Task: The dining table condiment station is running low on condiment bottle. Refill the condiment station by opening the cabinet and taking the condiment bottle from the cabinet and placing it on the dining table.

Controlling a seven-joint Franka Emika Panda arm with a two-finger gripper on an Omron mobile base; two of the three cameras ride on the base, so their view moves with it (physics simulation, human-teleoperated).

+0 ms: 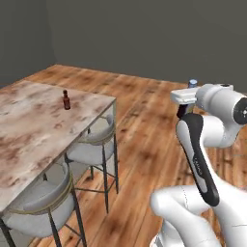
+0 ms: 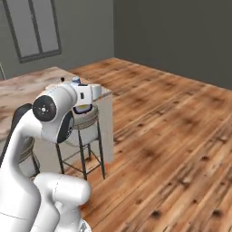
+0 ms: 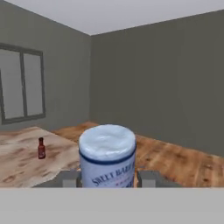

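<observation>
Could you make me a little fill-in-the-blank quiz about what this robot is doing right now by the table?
1. The gripper is closed around a bottle whose cap is pale ____.
2. A second, small dark bottle stands upright on the ____ table.
3. Tucked under the table's edge are white ____ with thin dark legs.
4. The floor is made of ____.

Missing words: blue; marble; stools; wood
</observation>
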